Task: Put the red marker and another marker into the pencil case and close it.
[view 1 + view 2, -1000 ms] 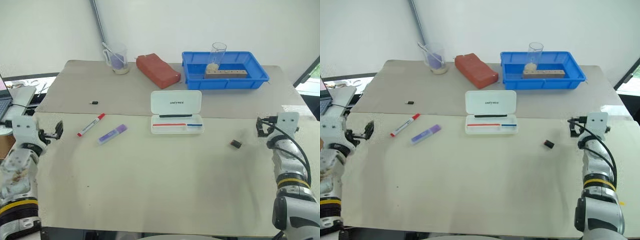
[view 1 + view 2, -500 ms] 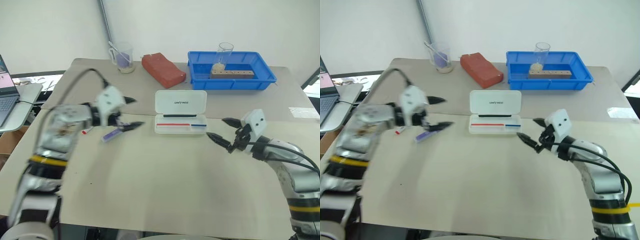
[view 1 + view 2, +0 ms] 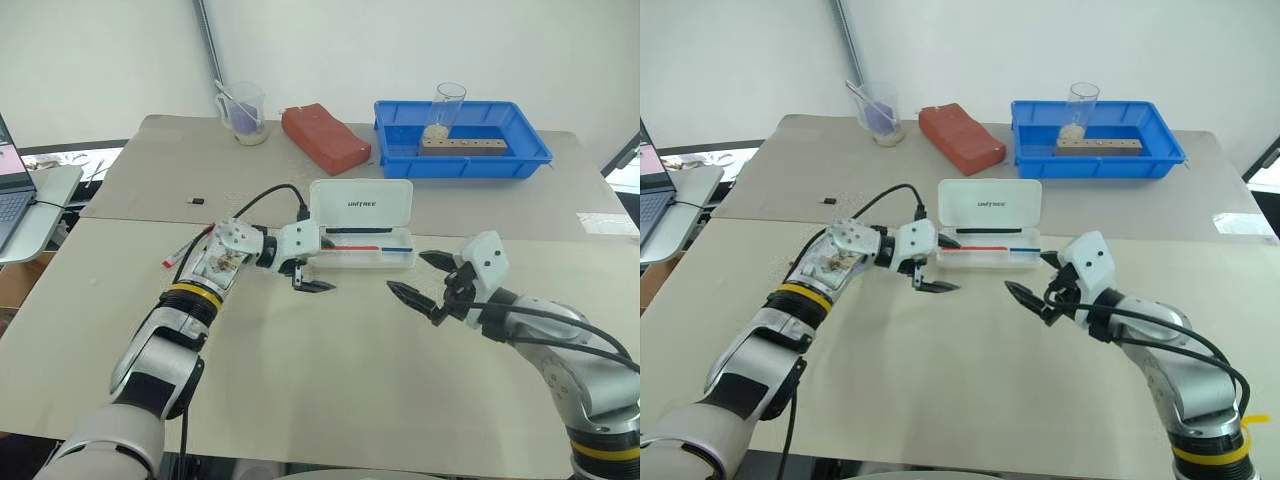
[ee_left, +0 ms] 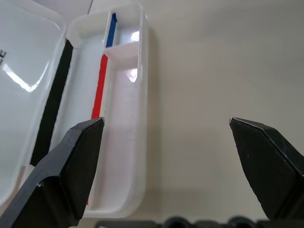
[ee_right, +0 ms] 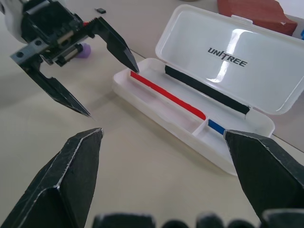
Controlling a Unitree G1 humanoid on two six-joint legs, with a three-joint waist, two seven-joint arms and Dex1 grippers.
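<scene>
The pencil case (image 3: pixel 361 205) lies open mid-table, its lid with "UNITREE" lettering tipped back; a red stick, a blue piece and a black strip lie in its base (image 4: pixel 121 142). My left gripper (image 3: pixel 316 270) is open at the case's left front corner, nothing between its fingers, one fingertip close to the rim. My right gripper (image 3: pixel 408 274) is open and empty just off the case's right front. The red marker (image 3: pixel 180 253) lies on the table left of my left forearm. A purple end of another marker (image 5: pixel 83 48) peeks out behind the left gripper (image 5: pixel 113 93).
At the back stand a blue tray (image 3: pixel 465 170) holding a glass and a wooden block, a red brick-like block (image 3: pixel 325 138) and a plastic cup (image 3: pixel 245 115). A small black piece (image 3: pixel 197 201) lies at the left. A laptop (image 3: pixel 12 185) sits beyond the table's left edge.
Both arms swung in from the table's sides toward the case. The left gripper passed over the markers to the case's left front corner; the right crept further left. Both stayed open.
</scene>
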